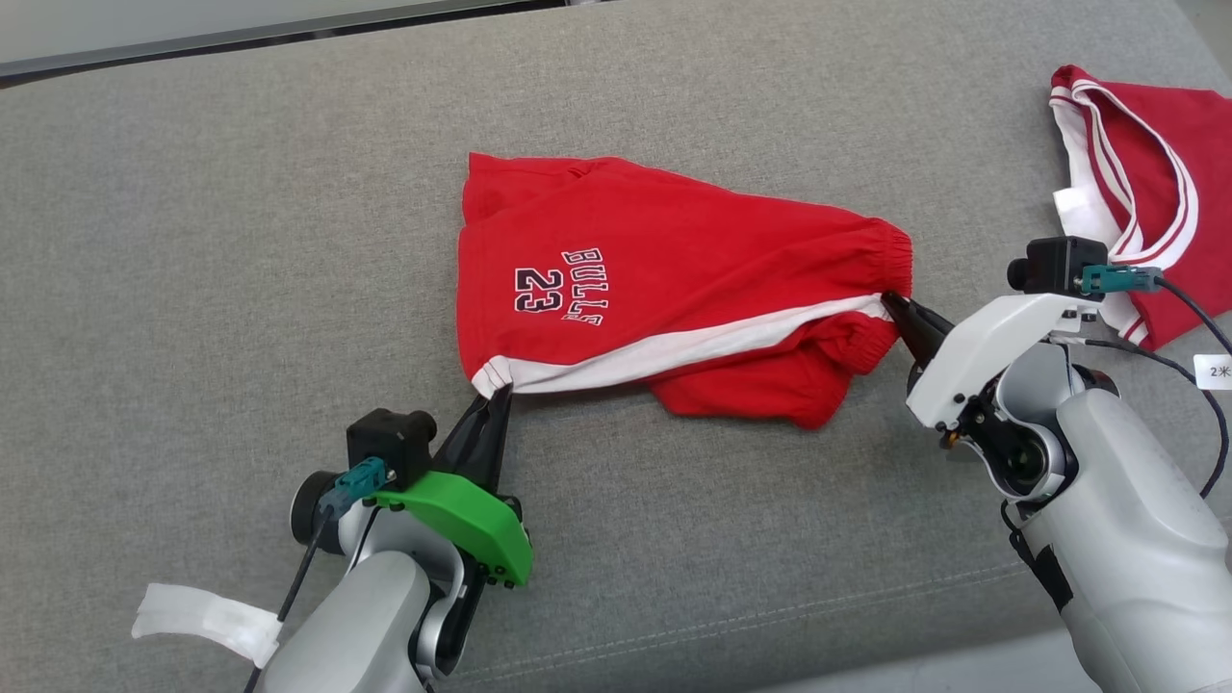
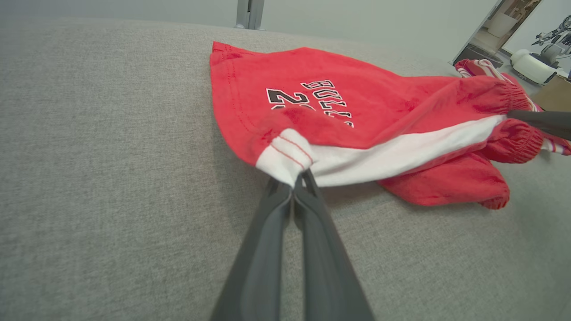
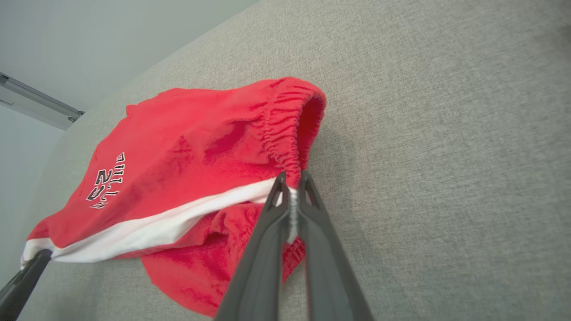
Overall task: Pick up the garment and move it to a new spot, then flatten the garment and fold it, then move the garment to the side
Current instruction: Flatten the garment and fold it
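Note:
The garment (image 1: 654, 279) is a pair of red shorts with a white side stripe and "BULLS 23" print, lying in the middle of the grey cushion. My left gripper (image 1: 495, 393) is shut on its hem corner at the white stripe's near-left end, seen close in the left wrist view as the garment (image 2: 357, 129) pinched by the gripper (image 2: 298, 180). My right gripper (image 1: 893, 303) is shut on the elastic waistband where the stripe ends; the right wrist view shows the garment (image 3: 187, 169) held by the gripper (image 3: 292, 187). The stripe edge is raised between both grips.
A second red and white garment (image 1: 1145, 183) lies at the far right of the grey cushion (image 1: 241, 289). The cushion's front edge (image 1: 770, 664) runs just below both arms. Open fabric surface lies left of the shorts.

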Controlling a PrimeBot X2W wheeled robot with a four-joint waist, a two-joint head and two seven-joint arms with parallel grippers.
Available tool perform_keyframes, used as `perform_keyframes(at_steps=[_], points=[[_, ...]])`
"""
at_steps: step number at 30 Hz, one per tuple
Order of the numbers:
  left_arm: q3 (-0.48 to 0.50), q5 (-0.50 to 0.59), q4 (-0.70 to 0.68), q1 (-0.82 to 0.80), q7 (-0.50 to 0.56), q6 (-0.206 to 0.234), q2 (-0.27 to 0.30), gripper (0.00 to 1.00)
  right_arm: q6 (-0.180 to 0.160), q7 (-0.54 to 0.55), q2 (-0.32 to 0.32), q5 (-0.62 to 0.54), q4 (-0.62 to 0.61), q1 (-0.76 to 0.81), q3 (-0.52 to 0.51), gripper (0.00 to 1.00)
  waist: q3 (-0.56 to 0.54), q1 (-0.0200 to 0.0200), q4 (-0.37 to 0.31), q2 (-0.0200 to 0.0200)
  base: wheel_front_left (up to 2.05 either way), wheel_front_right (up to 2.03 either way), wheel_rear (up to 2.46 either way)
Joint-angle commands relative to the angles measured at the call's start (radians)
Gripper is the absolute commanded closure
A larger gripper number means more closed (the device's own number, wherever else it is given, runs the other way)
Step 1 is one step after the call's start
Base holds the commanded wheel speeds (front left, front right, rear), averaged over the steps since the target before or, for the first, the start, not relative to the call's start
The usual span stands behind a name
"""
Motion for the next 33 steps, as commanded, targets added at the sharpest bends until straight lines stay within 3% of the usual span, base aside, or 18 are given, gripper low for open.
perform_keyframes(at_steps=[1, 8, 18, 27, 33], points=[[0.001, -0.001, 0.0, 0.002, -0.003, 0.0, 0.004, 1.0, 0.0, -0.007, -0.006, 0.009, -0.002, -0.013, 0.006, 1.0, -0.004, 0.0, 0.001, 0.0, 0.0, 0.0, 0.0], [0.027, -0.057, -0.022, 0.002, 0.019, -0.04, 0.014, 1.0, 0.0, 0.008, -0.032, 0.073, -0.062, -0.025, 0.04, 1.0, -0.048, 0.0, -0.002, 0.0, 0.0, 0.0, 0.0], [0.072, -0.129, -0.197, -0.107, 0.215, -0.068, 0.123, 1.0, 0.0, 0.105, -0.111, 0.14, -0.203, -0.07, 0.039, 1.0, -0.152, 0.0, -0.003, 0.0, 0.0, 0.0, 0.0], [0.134, -0.192, -0.403, -0.271, 0.444, 0.002, 0.203, 1.0, 0.0, 0.173, -0.125, 0.096, -0.256, -0.189, 0.012, 1.0, -0.204, 0.0, 0.011, 0.0, 0.0, 0.0, 0.0], [0.168, -0.212, -0.374, -0.435, 0.57, 0.058, 0.216, 1.0, 0.0, 0.166, -0.082, 0.0, -0.154, -0.377, 0.009, 1.0, -0.141, 0.0, 0.05, 0.0, 0.0, 0.0, 0.0]])
